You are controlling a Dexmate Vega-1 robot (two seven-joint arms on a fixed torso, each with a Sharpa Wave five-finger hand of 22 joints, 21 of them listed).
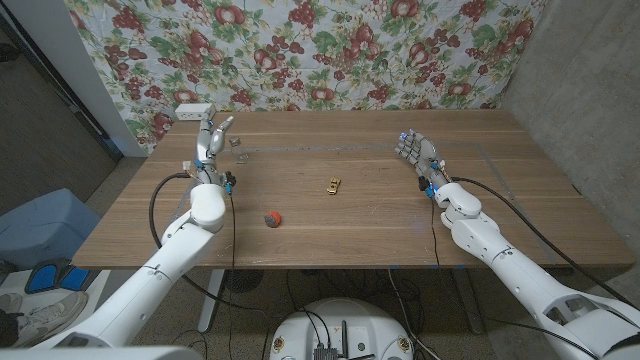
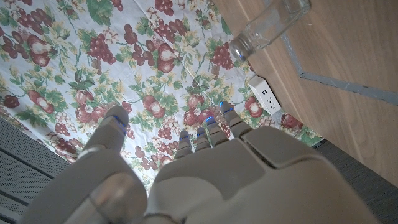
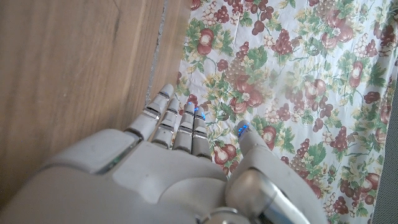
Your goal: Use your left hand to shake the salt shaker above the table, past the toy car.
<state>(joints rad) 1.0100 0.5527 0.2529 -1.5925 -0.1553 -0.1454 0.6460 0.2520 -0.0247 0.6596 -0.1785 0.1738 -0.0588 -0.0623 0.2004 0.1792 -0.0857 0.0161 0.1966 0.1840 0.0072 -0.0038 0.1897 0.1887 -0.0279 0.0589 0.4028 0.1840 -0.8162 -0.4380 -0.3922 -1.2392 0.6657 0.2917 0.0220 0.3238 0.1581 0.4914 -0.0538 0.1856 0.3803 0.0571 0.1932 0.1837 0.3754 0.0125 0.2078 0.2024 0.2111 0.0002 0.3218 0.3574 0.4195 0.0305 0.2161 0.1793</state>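
**Left hand open beside the shaker, nothing lifted yet**

The salt shaker (image 1: pixel 240 147) stands on the wooden table (image 1: pixel 350 230) in the upper left of the head view, a small clear glass piece just right of the left hand (image 1: pixel 212 140). In the left wrist view the salt shaker (image 2: pixel 268 25) shows as a clear jar near the frame's top, apart from the fingers (image 2: pixel 211 127), which spread with nothing between them. So that hand is open and holds nothing; I judge it is lined up for a grasp not yet made.

The toy car (image 1: pixel 333 185), small and yellow, sits near the frame's centre, well apart from the shaker. It marks the line the shake should pass, so the shaker would have to be carried right across the table. A small red ball (image 1: pixel 272 218) lies lower, left of centre.

The right hand (image 1: pixel 418 155) waits at the upper right, fingers extended and empty, out of the path. A white power strip (image 1: pixel 194 111) sits at the table's far left edge, against the floral cloth (image 1: pixel 330 50).
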